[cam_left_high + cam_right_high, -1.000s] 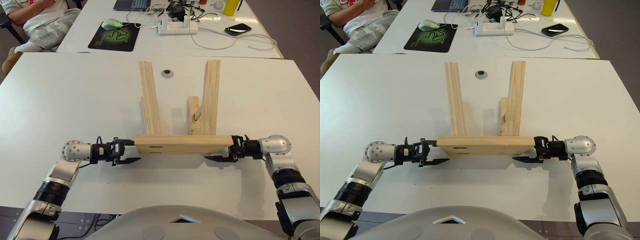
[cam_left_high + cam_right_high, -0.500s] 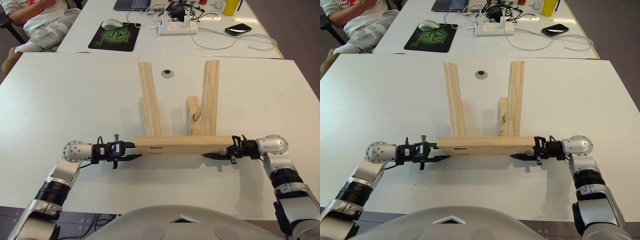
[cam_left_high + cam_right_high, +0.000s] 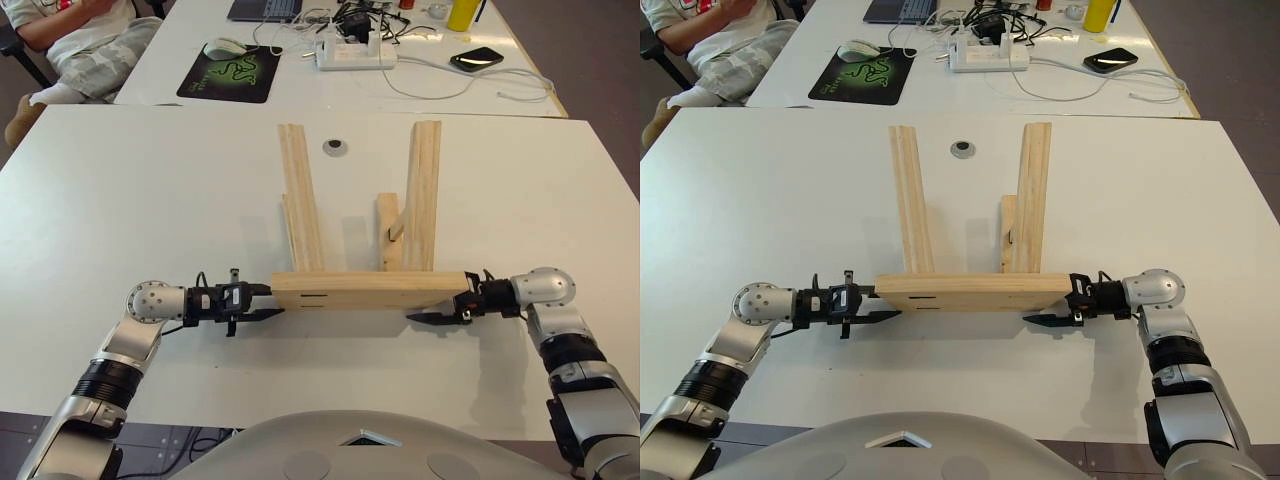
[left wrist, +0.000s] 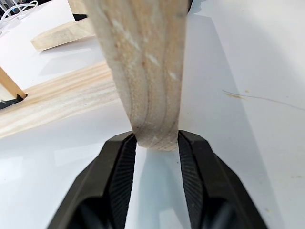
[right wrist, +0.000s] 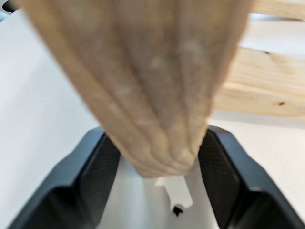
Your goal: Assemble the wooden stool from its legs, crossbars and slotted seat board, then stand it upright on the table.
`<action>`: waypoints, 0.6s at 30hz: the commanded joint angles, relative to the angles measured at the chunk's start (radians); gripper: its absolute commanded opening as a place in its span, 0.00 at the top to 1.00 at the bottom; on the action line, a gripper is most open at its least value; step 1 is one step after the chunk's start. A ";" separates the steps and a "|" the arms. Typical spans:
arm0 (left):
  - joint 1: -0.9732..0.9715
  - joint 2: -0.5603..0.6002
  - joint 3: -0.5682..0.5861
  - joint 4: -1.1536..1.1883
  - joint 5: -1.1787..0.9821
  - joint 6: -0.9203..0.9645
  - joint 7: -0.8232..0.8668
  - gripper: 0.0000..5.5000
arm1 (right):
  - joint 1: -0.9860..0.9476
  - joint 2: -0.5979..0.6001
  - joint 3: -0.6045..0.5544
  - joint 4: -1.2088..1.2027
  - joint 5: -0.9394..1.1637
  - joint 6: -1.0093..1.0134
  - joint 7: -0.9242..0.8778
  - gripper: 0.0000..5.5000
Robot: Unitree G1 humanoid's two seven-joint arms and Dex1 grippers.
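Where the white tabletop (image 3: 150, 200) lies nearest the robot, a pale wooden slotted seat board (image 3: 370, 290) stands on its long edge, its left end clenched by the left tool (image 4: 155, 138) and its right end between the open fingers of the right tool (image 5: 157, 138). Behind it, two long wooden legs (image 3: 300, 200) stretch away, with a short crossbar (image 3: 388, 232) beside the right one.

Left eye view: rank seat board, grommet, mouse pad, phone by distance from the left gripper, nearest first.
1. seat board: its end is at the left gripper.
2. grommet: mid-table, between the legs.
3. mouse pad: back table, left.
4. phone: back table, far right.
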 commanded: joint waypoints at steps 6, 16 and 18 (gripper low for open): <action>-0.013 0.010 -0.008 0.028 0.021 -0.008 -0.009 0.76 | -0.034 -0.073 0.013 0.067 0.008 -0.049 0.009 0.46; -0.016 0.009 -0.010 0.031 0.022 -0.015 -0.009 0.76 | -0.012 -0.057 0.033 0.046 0.053 -0.041 0.009 0.49; -0.019 0.009 -0.010 0.035 0.022 -0.017 -0.011 0.76 | -0.013 -0.056 0.031 0.050 0.054 -0.042 0.009 0.54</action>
